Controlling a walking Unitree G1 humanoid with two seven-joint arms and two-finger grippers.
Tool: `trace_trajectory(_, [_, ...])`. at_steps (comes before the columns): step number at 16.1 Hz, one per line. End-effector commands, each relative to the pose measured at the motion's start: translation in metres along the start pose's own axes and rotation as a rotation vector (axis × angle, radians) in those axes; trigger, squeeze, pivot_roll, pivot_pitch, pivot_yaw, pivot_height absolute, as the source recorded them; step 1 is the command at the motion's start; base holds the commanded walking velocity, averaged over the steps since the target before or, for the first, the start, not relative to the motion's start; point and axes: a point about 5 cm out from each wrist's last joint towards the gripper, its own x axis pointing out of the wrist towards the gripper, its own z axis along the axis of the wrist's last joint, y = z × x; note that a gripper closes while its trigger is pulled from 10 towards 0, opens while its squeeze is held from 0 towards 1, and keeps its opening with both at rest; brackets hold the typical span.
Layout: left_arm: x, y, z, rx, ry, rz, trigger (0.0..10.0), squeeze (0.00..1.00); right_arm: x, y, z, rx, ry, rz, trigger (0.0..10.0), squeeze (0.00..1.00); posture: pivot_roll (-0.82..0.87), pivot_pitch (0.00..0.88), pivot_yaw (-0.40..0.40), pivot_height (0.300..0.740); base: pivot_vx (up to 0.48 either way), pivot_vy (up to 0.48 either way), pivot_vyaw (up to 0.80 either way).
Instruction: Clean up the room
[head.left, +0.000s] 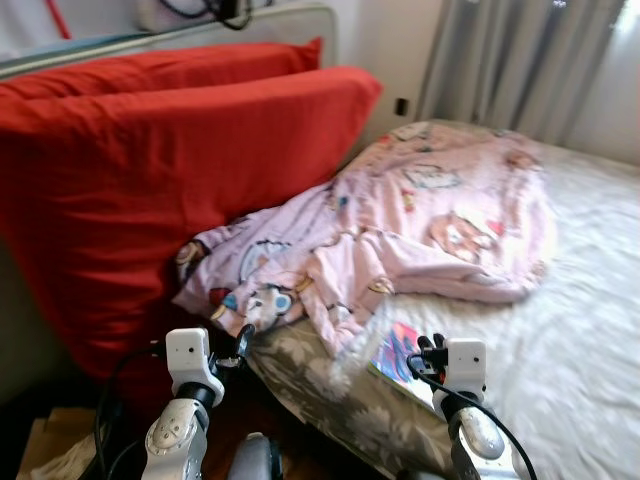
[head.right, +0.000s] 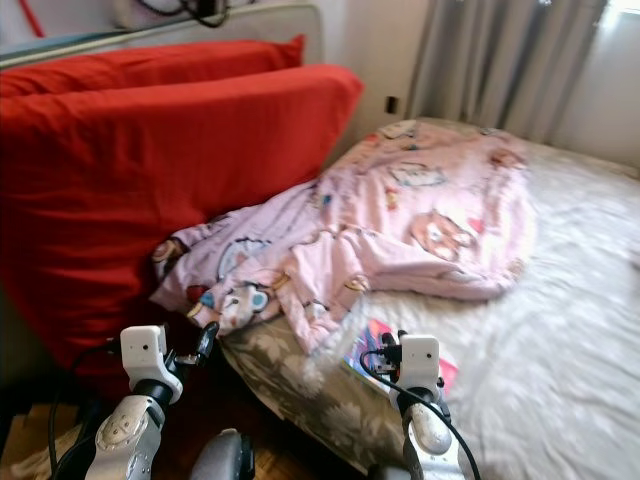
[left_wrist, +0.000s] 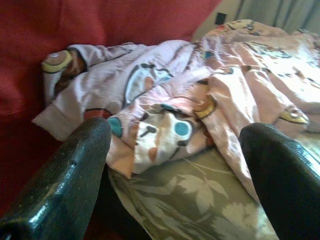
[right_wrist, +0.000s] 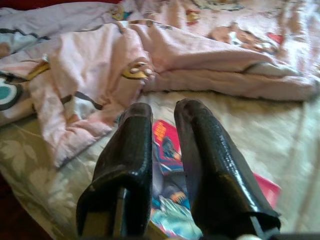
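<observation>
Left tool (head.left: 240, 345) spread wide, right tool (head.left: 425, 352) nearly closed and empty, both approaching the crumpled pink blanket (head.left: 400, 230); gathering it likely comes next.

Left gripper (left_wrist: 175, 165): two black fingers spread wide apart, holding nothing. Between them lies a crumpled pink cartoon-print blanket (left_wrist: 200, 95) on a leaf-patterned grey-green bedsheet (left_wrist: 195, 200), against a red cushion (left_wrist: 75, 25).

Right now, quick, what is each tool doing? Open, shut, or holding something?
Left tool: open, holding nothing, near the pink blanket.
Right tool: nearly shut, holding nothing, over the book on the bed.
</observation>
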Motion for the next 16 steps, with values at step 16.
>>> trace_trajectory(16, [0.0035, -0.0010, 0.0043, -0.005, 0.001, -0.021, 10.0, 0.00, 0.0002, 0.0054, -0.0049, -0.022, 0.024, 0.039, 10.0, 0.00, 0.01, 0.000, -0.003, 0.617, 0.000, 0.000, 0.10])
